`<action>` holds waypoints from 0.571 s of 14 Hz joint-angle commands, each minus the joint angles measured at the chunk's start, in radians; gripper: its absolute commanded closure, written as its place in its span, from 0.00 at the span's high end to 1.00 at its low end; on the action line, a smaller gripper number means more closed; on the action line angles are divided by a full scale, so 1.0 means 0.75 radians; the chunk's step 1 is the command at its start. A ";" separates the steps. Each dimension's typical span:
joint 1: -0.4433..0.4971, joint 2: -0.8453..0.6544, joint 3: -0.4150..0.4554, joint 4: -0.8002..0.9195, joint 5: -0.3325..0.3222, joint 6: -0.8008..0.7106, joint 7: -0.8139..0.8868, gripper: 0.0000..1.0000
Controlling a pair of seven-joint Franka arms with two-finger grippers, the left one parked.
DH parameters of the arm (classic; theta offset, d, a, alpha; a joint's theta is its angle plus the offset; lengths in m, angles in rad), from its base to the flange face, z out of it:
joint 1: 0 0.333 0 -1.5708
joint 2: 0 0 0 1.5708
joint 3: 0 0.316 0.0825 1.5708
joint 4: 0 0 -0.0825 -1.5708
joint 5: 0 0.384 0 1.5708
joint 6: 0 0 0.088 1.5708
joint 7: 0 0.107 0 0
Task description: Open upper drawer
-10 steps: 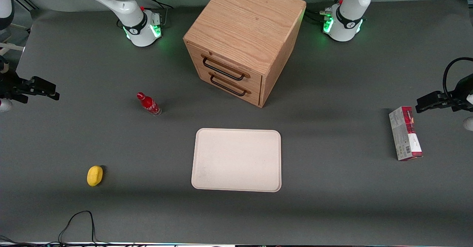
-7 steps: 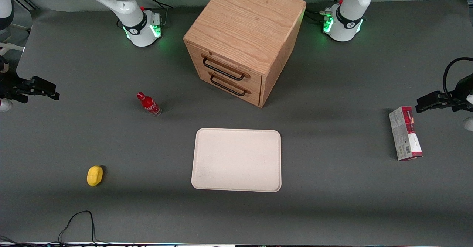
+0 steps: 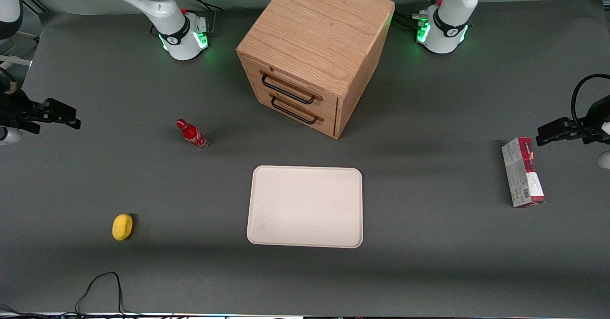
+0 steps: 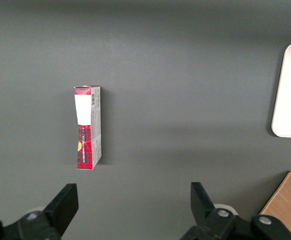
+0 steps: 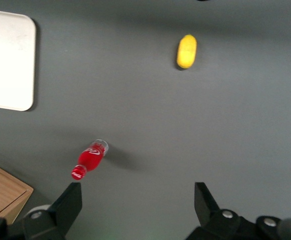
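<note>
With the wooden cabinet (image 3: pixel 314 52) as landmark, the cream tray (image 3: pixel 305 207) lies nearest the front camera, directly in front of the cabinet's drawers, with the yellow lemon (image 3: pixel 122 226) well off toward the working arm's end of the table. Nearer the cabinet stands the red bottle (image 3: pixel 191 134). The gripper (image 3: pixel 59 114), fingers spread wide and holding nothing, hangs high at the working arm's end, well apart from the cabinet; over the last 0.7 s it has edged slightly toward it. The upper drawer (image 3: pixel 290 86), above the lower drawer (image 3: pixel 295 109), sits fully shut, handle untouched: the approach looks barely begun.
</note>
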State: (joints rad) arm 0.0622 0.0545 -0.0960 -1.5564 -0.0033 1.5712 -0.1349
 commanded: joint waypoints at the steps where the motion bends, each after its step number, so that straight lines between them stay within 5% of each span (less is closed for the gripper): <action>1: 0.117 0.021 0.001 0.042 0.019 -0.015 0.031 1.00; 8: 0.559 0.115 0.001 0.083 0.019 0.003 0.028 1.00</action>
State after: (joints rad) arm 0.4032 0.1083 -0.0834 -1.5290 0.0020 1.5740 -0.1237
